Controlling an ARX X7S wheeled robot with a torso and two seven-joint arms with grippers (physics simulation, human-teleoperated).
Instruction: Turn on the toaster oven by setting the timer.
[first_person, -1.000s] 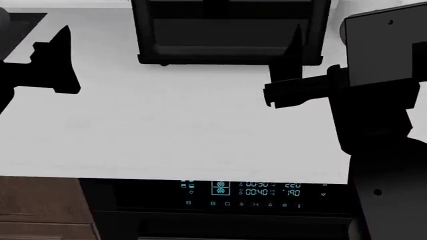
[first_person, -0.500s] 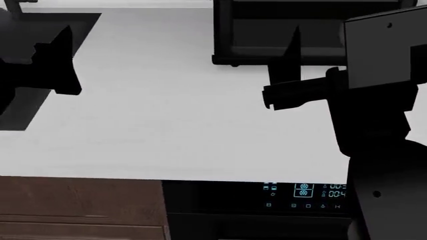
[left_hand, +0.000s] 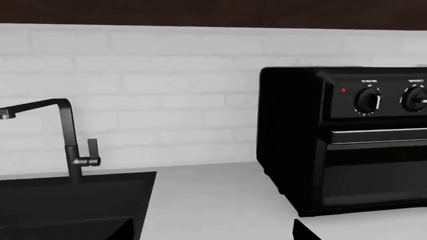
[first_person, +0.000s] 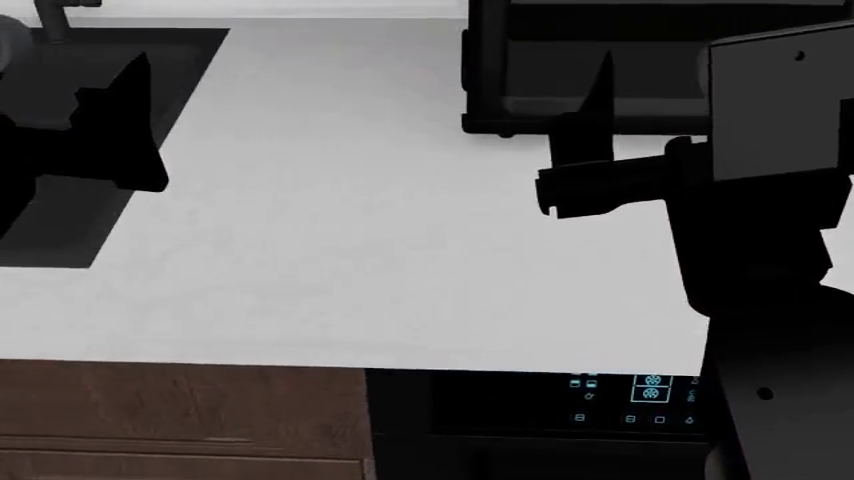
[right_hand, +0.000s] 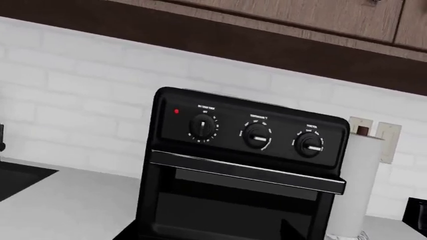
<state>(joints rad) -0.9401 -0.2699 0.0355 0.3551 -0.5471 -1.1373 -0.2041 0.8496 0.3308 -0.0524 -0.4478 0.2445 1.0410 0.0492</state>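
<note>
Three round dials sit in a row on the control strip of the toaster oven (right_hand: 243, 170), which stands on the white bench (first_person: 334, 230) against the white brick wall, just ahead of my right claw (first_person: 587, 95). Of those three, the timer (right_hand: 202, 126) is the one nearest the single red indicator light (right_hand: 176, 111); the other two dials (right_hand: 257, 135) continue away from that light along the strip. One silver-edged handle bar (right_hand: 247, 170) runs across the front below the dials, above the dark glass door. From my left wrist only two dials show, the timer (left_hand: 368, 100) and part of the next one at the picture's edge. One black faucet (left_hand: 67, 145) rises behind one dark sink (first_person: 80, 200), well apart from the toaster oven. One white paper towel roll (right_hand: 353, 185) stands just beside the toaster oven on its far side. Both my arms hang over the bench; my left claw (first_person: 114, 120) is above the sink's edge. Whether either claw is apart or together I cannot tell, as both show only as black silhouettes. One built-in oven display (first_person: 634, 392) glows cyan below the bench's front edge.
</note>
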